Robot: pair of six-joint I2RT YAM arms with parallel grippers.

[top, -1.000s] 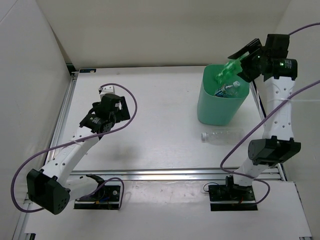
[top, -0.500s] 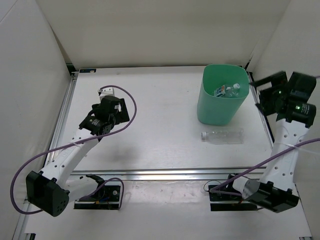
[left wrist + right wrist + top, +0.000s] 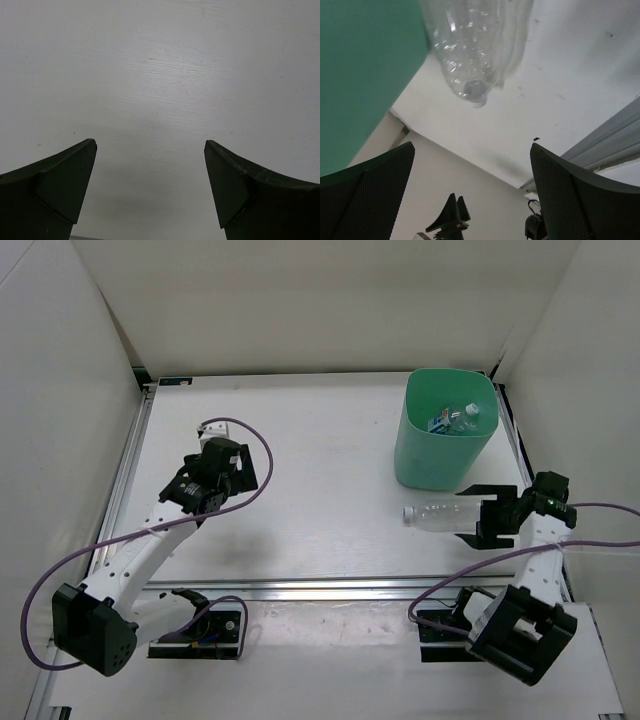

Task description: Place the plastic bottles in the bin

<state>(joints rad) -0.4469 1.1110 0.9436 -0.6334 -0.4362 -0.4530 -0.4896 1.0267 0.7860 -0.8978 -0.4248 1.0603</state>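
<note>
The mint-green bin (image 3: 430, 455) stands at the back right of the table, and its wall (image 3: 365, 75) fills the left of the right wrist view. Inside it lie a blue-labelled bottle (image 3: 440, 424) and a clear white-capped bottle (image 3: 466, 416). Another clear plastic bottle (image 3: 445, 512) lies on its side in front of the bin, cap to the left. My right gripper (image 3: 479, 515) is open and low at that bottle's right end, and the bottle's cap shows ahead of the empty jaws (image 3: 471, 147). My left gripper (image 3: 232, 470) hangs open over bare table (image 3: 150, 142).
White walls enclose the table on three sides. An aluminium rail (image 3: 340, 588) runs along the near edge and another along the left side (image 3: 128, 470). The right wall is close behind my right arm (image 3: 545, 540).
My right gripper let the green bottle go over the bin, opened wide, and swung down and forward to the table beside the lying clear bottle. The left arm barely moved.
</note>
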